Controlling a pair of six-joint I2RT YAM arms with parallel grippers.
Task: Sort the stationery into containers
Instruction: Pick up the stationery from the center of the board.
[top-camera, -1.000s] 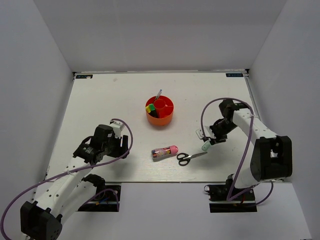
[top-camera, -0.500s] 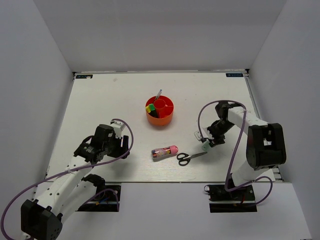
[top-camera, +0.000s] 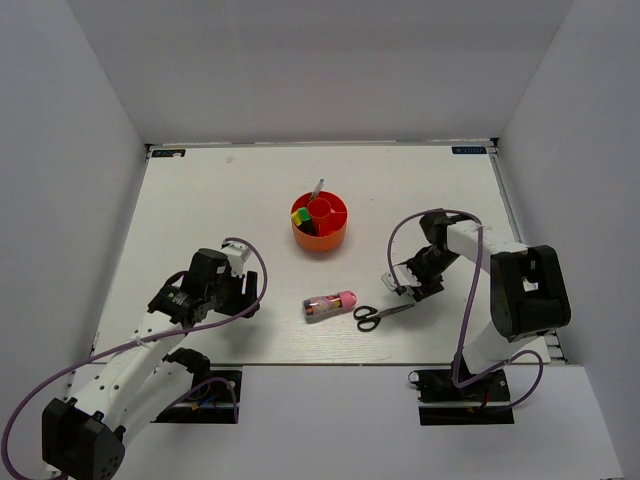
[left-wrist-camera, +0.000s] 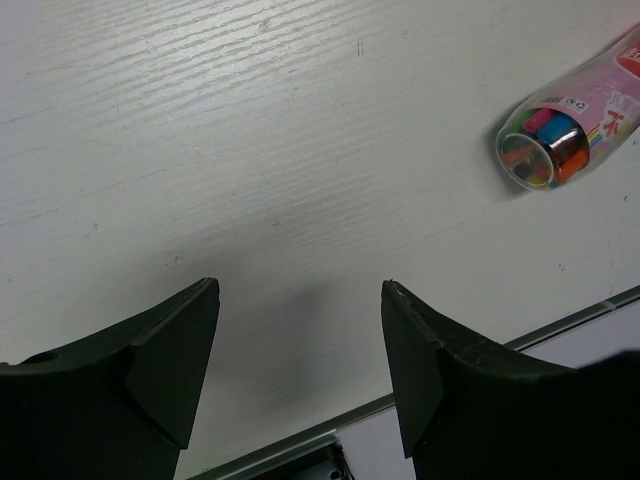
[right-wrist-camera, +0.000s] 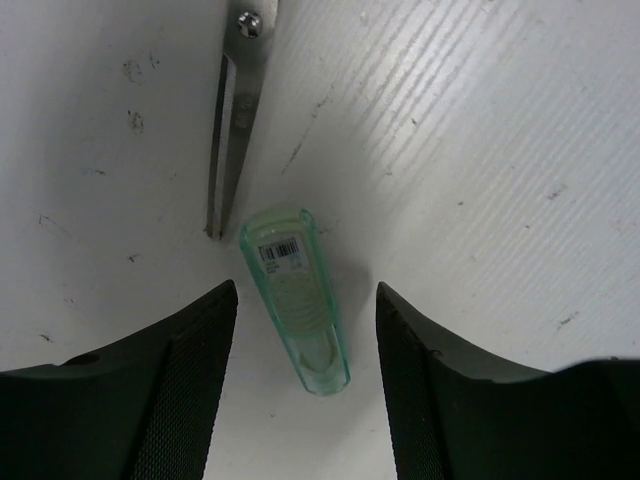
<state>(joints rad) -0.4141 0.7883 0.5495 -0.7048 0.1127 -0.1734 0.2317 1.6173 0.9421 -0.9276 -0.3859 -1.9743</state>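
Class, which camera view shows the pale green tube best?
Right wrist: the pale green tube lies whole, label visible, between the fingers of the right gripper. The top view hardly shows it under that gripper; the left wrist view misses it.

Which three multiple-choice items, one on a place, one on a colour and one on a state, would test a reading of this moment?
1. Where is the pale green tube? A. on the table between the fingers of the right pincer, by the blade tip of the scissors; B. on the scissors' handles; C. over the table's edge.
2. What colour is the desk organiser? A. blue; B. orange-red; C. black.
3. How is the left pincer? A. open and empty; B. shut on a marker; C. shut on a pen.
Answers: 1 A, the right wrist view shows it there, touching neither finger; 2 B, its wall is orange-red in the top view; 3 A, bare table shows between its spread fingers.
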